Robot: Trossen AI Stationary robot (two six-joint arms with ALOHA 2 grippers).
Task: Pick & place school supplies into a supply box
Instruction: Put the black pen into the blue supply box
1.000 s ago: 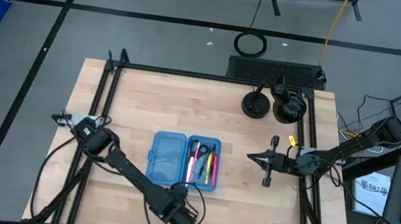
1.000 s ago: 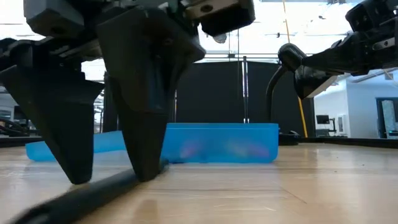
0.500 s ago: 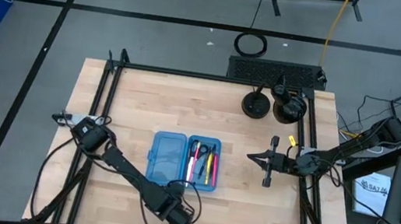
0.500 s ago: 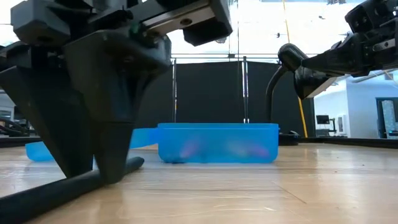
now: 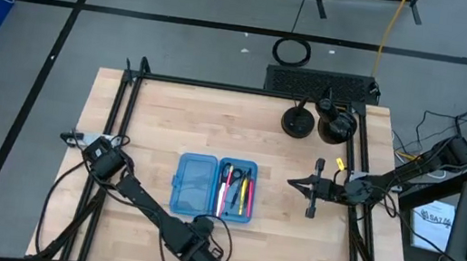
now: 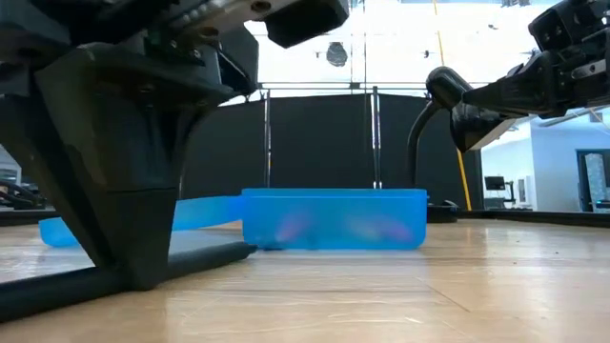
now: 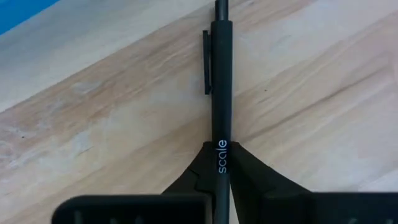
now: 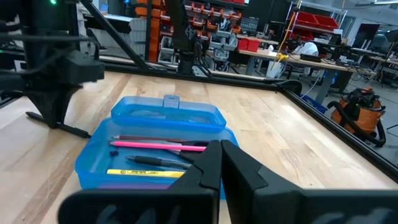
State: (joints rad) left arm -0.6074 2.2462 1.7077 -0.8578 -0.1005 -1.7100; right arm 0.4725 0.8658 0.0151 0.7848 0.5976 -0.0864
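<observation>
Our left hand [image 7: 221, 177], now shifted nearer the desk's [image 5: 290, 248] front edge, clamps a black pen [image 7: 221, 93] lying flat beside the open blue supply box [image 5: 214, 186]. Our right hand [image 8: 221, 163] waits aside, fingers together. Lifting likely comes next.

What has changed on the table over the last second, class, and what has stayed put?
The left gripper has slid along the near edge towards the table's left, closing on the black pen, which still lies on the wood. The supply box, the supplies inside it and the right gripper beside it are unchanged.
</observation>
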